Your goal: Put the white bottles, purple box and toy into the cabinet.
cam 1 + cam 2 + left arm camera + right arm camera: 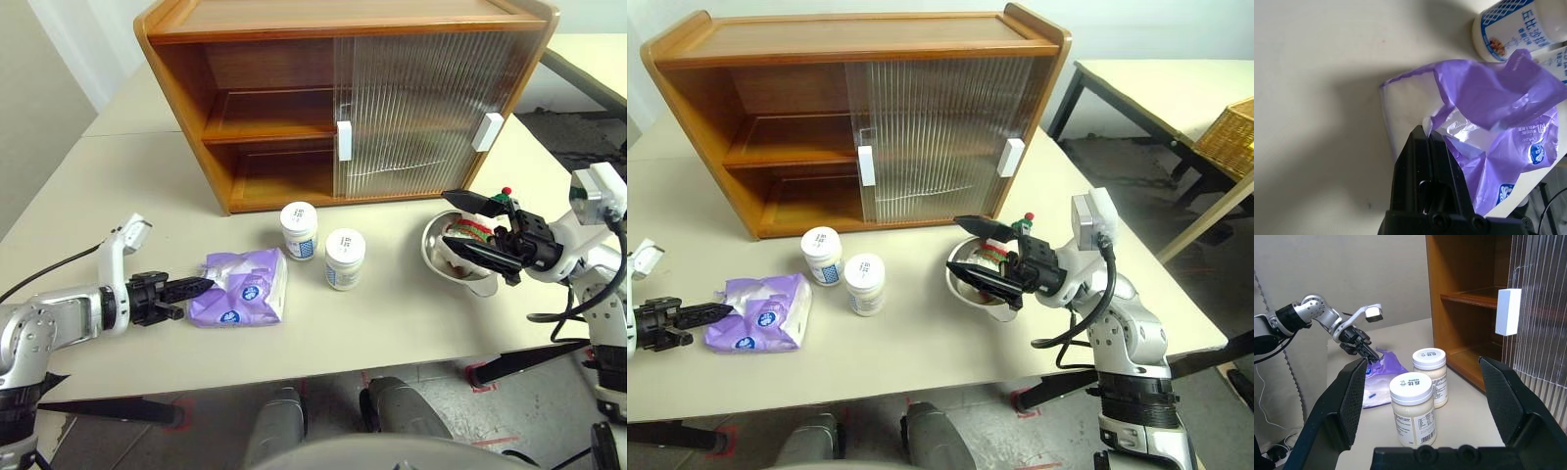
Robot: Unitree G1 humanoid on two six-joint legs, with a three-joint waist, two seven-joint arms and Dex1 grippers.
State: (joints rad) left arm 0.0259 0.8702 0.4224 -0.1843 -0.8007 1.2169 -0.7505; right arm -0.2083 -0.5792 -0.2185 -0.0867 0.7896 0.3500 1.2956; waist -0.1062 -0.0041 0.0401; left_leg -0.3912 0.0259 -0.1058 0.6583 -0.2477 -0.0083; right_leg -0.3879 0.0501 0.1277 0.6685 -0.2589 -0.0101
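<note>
On the table (392, 323) stands one cabinet (343, 98), left half open. Before it lie one purple box (245, 289) and two bottles (299, 231) (345, 259) side by side. Right of them, one bowl (441, 257) holds the toy (477, 232). Left gripper (201, 286) pinches the box edge; right gripper (456, 223) is spread wide at the bowl.

Pretty even, bright indoor light, soft shadows only. The left end effector (1426, 139) throws a big fuzzy shadow across the tabletop (1312, 73). Ribbed cabinet (294, 98) doors catch pale glare. Head views bend a bit near the edges.
</note>
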